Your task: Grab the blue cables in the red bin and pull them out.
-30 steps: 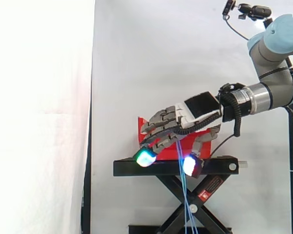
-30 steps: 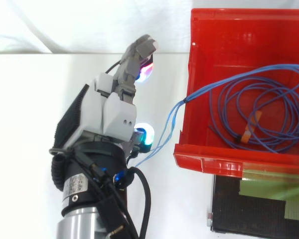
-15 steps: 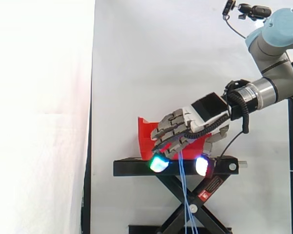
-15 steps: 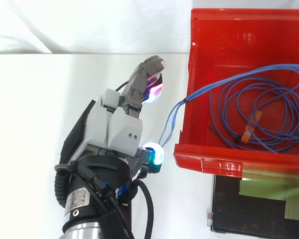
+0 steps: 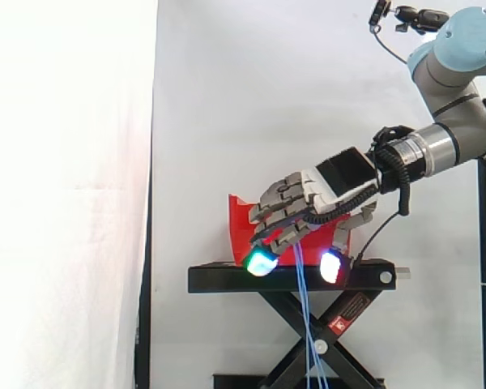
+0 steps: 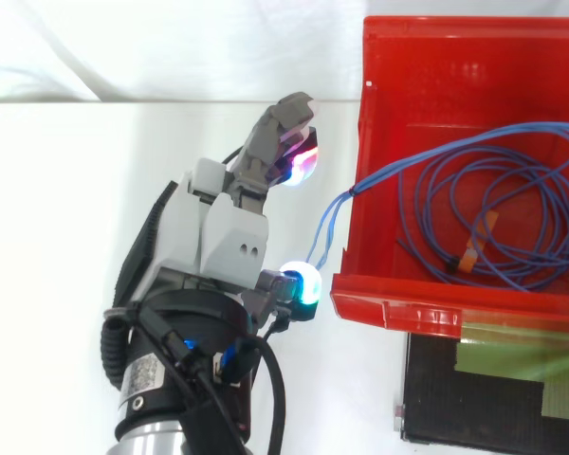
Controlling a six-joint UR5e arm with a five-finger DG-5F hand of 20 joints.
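Several blue cables [image 6: 327, 223] draped over red bin [image 6: 408, 313] left rim. My hand [image 6: 229, 237] just outside it, fingers spread, cables hanging between unclamped. Open room to left.

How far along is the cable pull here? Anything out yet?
Done: some strands of the blue cables already hang over the wall of the red bin and drop past the black stand. In hand: the hand is beside those strands, outside the bin; it is not gripping them. Left: the main coil lies inside the bin.

Side view: level, farther back, facing black stand [image 5: 227, 279] (arm [image 5: 462, 49] from right). Top view: close, looking down. 2 views share red bin [image 6: 427, 57] and hand [image 6: 229, 237].
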